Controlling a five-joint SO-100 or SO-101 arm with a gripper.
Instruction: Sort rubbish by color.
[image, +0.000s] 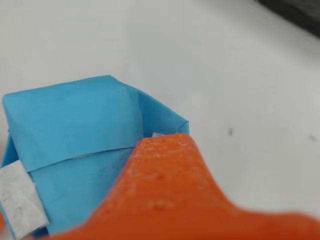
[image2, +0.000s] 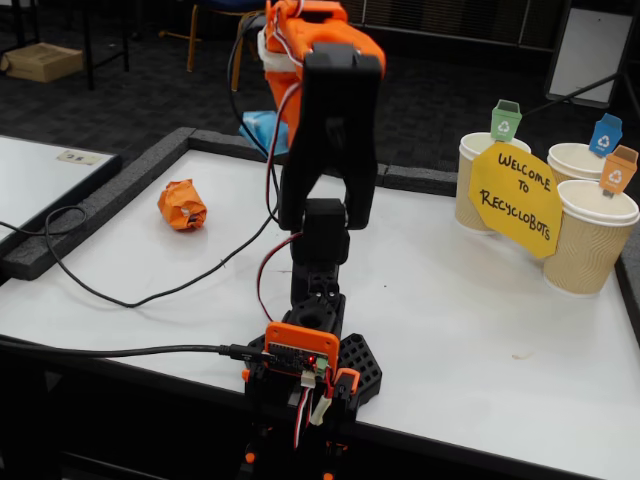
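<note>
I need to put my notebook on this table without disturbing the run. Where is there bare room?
The widest free patch is the white tabletop between the arm's base and the paper cups. Another lies between the orange wad and the black cable. It is crowded behind the arm, where the gripper meets the blue wad.

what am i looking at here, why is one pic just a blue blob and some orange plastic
It is a small orange and black robot arm bolted to the near edge of a white table. The fixed view looks at it from behind. The wrist view comes from a camera riding near its claw, so the orange plastic there is a claw finger up close, and the blue blob is a folded blue paper wad right beside it. I cannot tell whether it is gripped. On the table lie an orange paper wad at the left and three paper cups with coloured tags and a yellow sign at the right.
</note>
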